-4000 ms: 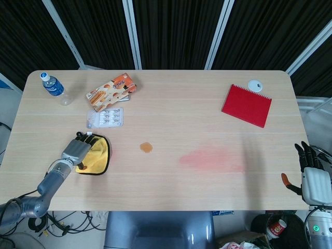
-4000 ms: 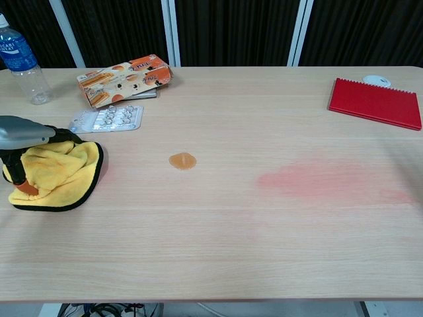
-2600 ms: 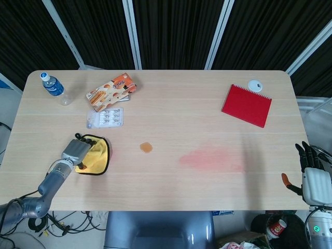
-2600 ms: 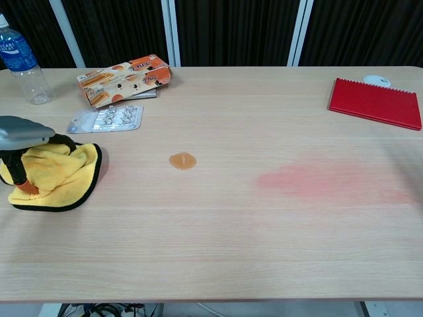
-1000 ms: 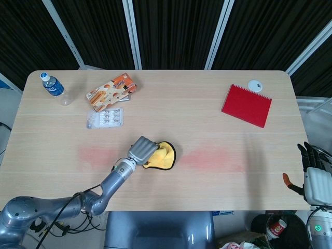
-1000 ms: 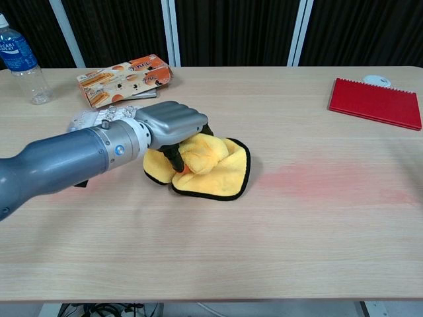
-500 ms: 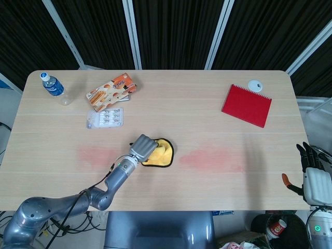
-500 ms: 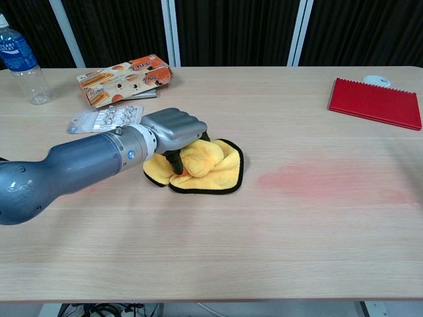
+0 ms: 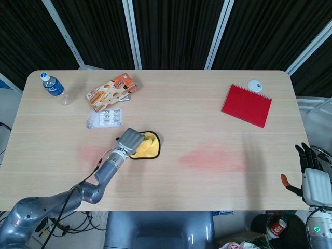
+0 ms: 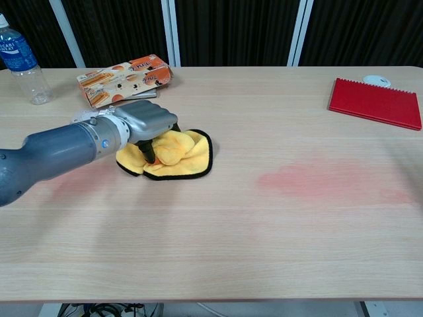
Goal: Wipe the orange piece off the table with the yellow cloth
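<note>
From my station I take the yellow cloth (image 9: 146, 146) as my landmark on the bench (image 9: 207, 181). Just up and to its left lies a blister pack (image 9: 106, 118), partly hidden behind my forearm in the chest view. Further back on that side sits an orange snack box (image 9: 111, 88), and beyond it, near the far left corner, a water bottle (image 9: 54, 88). To the cloth's right the bench shows a pinkish smear (image 9: 211, 158); a fainter one (image 9: 91, 153) lies to its left. Well away on the far right are a red notebook (image 9: 247, 105) and a small white disc (image 9: 254, 84) just behind it.

My left robot hand (image 10: 147, 123) rests on top of the cloth with its fingers curled down, gripping the bunched fabric against the bench. I cannot see the orange piece in either view. My right robot hand (image 9: 313, 179) hangs off the bench's right edge, well apart from the cloth, fingers spread and holding nothing.
</note>
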Motion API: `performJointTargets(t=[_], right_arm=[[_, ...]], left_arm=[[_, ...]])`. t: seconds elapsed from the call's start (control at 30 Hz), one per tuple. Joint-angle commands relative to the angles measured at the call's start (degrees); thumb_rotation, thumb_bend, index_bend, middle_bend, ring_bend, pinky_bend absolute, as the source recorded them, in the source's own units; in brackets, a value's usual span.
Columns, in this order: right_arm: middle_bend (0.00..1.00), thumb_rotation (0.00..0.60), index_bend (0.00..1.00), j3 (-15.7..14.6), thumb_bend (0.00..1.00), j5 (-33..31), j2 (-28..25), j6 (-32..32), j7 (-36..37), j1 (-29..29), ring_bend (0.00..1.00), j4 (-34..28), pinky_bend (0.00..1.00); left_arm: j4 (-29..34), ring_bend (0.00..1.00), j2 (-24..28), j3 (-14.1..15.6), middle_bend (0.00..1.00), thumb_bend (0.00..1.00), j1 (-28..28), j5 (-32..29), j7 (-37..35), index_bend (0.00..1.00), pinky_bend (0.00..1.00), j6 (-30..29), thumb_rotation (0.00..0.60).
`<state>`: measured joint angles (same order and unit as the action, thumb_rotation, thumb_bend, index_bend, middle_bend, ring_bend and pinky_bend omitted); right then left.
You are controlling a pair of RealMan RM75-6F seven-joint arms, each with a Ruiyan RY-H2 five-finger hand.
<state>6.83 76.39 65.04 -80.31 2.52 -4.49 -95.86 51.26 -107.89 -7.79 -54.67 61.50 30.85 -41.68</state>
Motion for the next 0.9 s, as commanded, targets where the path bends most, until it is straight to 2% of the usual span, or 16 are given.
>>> performJointTargets(t=[0.03, 0.33, 0.53, 0.7, 0.9], right_arm=[[0.00, 0.600, 0.01, 0.0, 0.22, 0.0, 0.0, 0.0, 0.0, 0.0, 0.00, 0.0, 0.19], [0.00, 0.600, 0.01, 0.2, 0.22, -0.3, -0.1, -0.1, 0.1, 0.0, 0.00, 0.0, 0.19], [0.00, 0.600, 0.01, 0.0, 0.22, -0.1, 0.0, -0.1, -0.3, 0.0, 0.00, -0.1, 0.19], [0.00, 0.600, 0.01, 0.0, 0.22, -0.1, 0.0, -0.1, -0.4, 0.0, 0.00, -0.2, 0.19], [0.00, 0.600, 0.01, 0.1, 0.22, -0.2, -0.1, -0.1, -0.2, 0.0, 0.00, -0.1, 0.19]], left_arm=[[-0.4, 0.61, 1.7, 0.7, 0.67, 0.49, 1.2, 0.1, -0.4, 0.70, 0.75, -0.1, 0.600], [-1.3, 0.61, 6.3, 2.7, 0.67, 0.49, 4.6, 0.5, -1.1, 0.70, 0.75, 0.0, 0.600], [-1.6, 0.61, 7.9, 2.3, 0.67, 0.49, 5.6, 0.5, -2.2, 0.70, 0.75, -0.4, 0.600], [-1.2, 0.61, 7.8, 1.6, 0.67, 0.49, 5.3, 0.7, -2.6, 0.70, 0.75, -0.5, 0.600], [-0.4, 0.61, 5.1, 1.0, 0.67, 0.49, 3.9, 0.9, -1.4, 0.70, 0.75, -0.2, 0.600]])
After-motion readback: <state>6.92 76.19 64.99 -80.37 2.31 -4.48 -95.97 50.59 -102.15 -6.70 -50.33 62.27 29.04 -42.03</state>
